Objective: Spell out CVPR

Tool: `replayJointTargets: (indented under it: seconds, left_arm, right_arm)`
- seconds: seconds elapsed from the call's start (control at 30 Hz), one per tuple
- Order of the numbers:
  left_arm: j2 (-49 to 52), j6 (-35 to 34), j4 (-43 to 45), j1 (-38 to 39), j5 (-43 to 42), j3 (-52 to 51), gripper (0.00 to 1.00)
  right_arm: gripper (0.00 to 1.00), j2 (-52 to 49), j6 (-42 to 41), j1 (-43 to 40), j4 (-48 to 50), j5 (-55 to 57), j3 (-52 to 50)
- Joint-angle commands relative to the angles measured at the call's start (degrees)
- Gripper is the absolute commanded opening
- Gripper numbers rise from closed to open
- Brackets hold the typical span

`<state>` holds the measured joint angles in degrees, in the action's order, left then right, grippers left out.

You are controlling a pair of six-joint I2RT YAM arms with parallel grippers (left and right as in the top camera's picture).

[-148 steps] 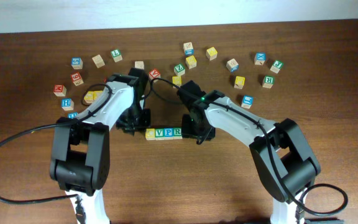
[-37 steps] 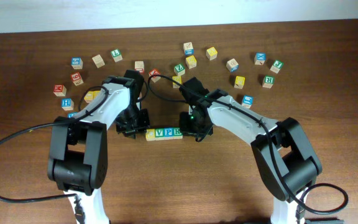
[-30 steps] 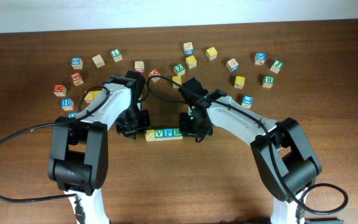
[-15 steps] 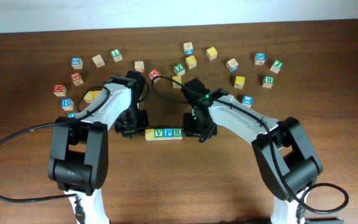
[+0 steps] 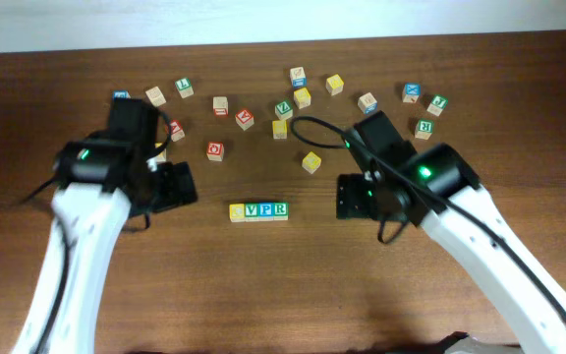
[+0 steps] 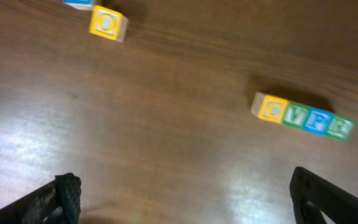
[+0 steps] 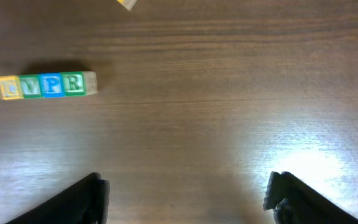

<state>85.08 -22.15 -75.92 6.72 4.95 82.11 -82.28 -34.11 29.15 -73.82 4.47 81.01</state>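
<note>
Wooden cubes spelling CVPR (image 5: 258,210) sit touching in one straight row midway across the surface (image 5: 263,295), so the word reads cleanly. Left claw (image 6: 188,196) and right claw (image 7: 188,196) hang spread and empty on either side, apart from it, likely because nothing needs holding. Spare cubes (image 5: 303,97) scatter toward the far edge.

Table (image 5: 263,285) clear L, R & front of CVPR row (image 5: 258,210); loose cubes (image 5: 311,161) behind.

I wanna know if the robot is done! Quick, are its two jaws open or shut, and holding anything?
Left gripper: jaws open, holding nothing.
Right gripper: jaws open, holding nothing.
</note>
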Motion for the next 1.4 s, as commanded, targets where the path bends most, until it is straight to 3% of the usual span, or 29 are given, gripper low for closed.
replayJointTargets:
  seconds: [0.0,0.03,0.1,0.2,0.47,0.57,1.03,1.13,1.23,1.37]
  left_arm:
    - [-16.3,-1.4,-3.3,1.1,0.4,-2.3,0.99]
    - [-21.7,-3.0,-3.2,1.1,0.4,-4.7,0.99]
    - [-32.1,-4.4,-3.0,1.1,0.5,-9.4,0.99]
    - [-39.3,-4.4,-4.1,1.1,0.0,-10.0,0.99]
    - [-39.3,-5.5,-12.6,1.1,-0.2,-10.0,0.99]
    - [-39.3,-5.4,-8.3,1.1,-3.9,-10.0,0.99]
    - [-39.3,-5.4,-9.0,1.1,-3.9,-10.0,0.99]
    - [-39.3,-5.4,-9.0,1.1,-3.9,-10.0,0.99]
    - [-39.3,-5.4,-9.0,1.1,-3.9,-10.0,0.99]
    - [-39.3,-5.4,-9.0,1.1,-3.9,-10.0,0.99]
  right_arm:
    - [0.93,10.9,-4.3,5.6,-5.5,6.4,0.5]
    - [0.98,14.2,-4.4,7.9,-6.8,7.4,0.5]
    - [0.98,20.3,-4.6,11.5,-7.0,8.1,-1.1]
    - [0.98,24.0,-4.5,11.7,-8.0,8.3,-1.3]
    - [0.98,29.3,-8.7,11.7,-17.3,11.9,-1.4]
    - [0.98,29.9,-8.6,11.7,-17.8,11.6,-1.4]
    - [0.98,29.9,-7.9,11.6,-18.3,14.6,-1.4]
    - [0.98,31.1,-3.9,4.0,-14.3,14.9,-1.4]
    - [0.98,34.5,10.6,-5.4,-2.1,9.3,-5.4]
    - [0.98,46.1,20.2,-16.4,22.8,1.0,-28.1]
